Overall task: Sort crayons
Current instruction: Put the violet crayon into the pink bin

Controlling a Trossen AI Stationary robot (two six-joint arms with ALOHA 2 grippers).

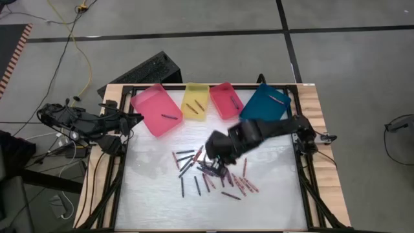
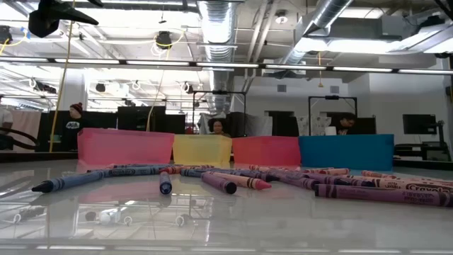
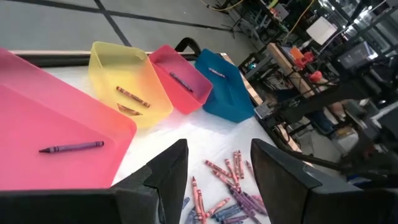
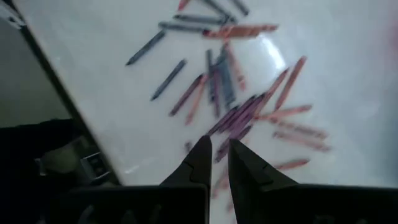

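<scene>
Both arms are dark, near-black, built of blocky jointed segments. The black two-finger left gripper has broad flat fingers; the black two-finger right gripper has slim, tapering pointed fingers.

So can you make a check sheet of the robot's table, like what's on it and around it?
Surface: white table, glossy.
Job's things: crayons piled mid-table; a few lie in the trays.
Job's trays: pink tray, yellow tray, red tray, blue tray in a row.
Grippers: right gripper over the pile, nearly closed, empty; left gripper open, by the pink tray.
Cables: yellow cable on the floor.
Surroundings: workshop, people behind.
</scene>
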